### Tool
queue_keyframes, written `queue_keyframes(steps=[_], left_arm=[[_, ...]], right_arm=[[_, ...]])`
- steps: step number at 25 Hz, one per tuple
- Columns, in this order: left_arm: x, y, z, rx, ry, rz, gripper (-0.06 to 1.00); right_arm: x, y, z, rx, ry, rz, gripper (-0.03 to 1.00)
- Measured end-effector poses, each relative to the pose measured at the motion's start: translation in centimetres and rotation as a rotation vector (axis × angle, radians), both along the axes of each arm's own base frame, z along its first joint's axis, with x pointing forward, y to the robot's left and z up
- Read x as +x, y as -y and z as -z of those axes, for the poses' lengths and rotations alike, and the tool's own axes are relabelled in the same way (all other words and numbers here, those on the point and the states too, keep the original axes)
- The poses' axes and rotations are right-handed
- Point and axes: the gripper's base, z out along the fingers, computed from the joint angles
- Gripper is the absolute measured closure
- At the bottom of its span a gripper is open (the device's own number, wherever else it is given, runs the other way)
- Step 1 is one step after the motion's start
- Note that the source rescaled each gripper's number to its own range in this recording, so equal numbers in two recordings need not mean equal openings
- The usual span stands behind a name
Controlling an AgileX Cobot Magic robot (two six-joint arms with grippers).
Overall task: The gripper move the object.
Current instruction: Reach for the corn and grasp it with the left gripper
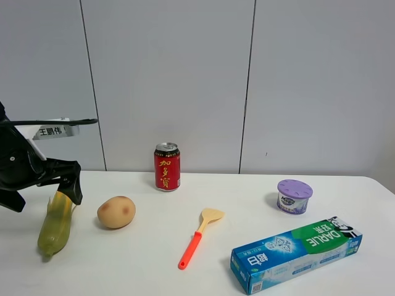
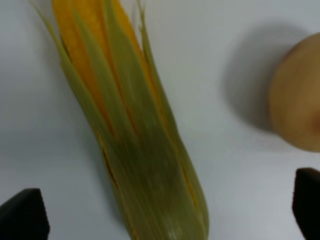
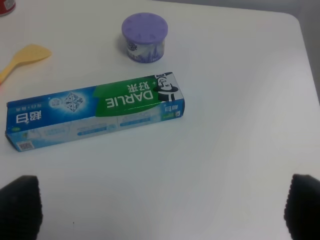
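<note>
Grey panelled wall behind, white tabletop in front. Over its left side, black two-fingered left gripper, spread wide, clamping nothing. Beneath, green end between the fingers: long ear of corn in a green husk, just beside a round tan potato. Likely light, stiff, husk slick and loose; best pinched across mid-length. Long axis near-to-far, yellow tip toward the wall.

Lighting was bright, even and diffuse; the white table carried only faint, soft-edged shadows under the potato and toothpaste box. Left wrist view was out of focus, the ear of corn smeared. Right wrist view was slightly soft, the box's large print legible.
</note>
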Motion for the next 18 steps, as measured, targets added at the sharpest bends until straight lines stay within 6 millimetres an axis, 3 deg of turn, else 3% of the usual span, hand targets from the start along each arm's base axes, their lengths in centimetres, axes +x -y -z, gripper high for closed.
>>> queue_keyframes(steps=[18], left_arm=[[1.3, 0.1, 4.8, -0.006, -0.032, -0.039, -0.06]], right_arm=[[0.0, 0.0, 0.0, 0.0, 0.0, 0.0, -0.03]])
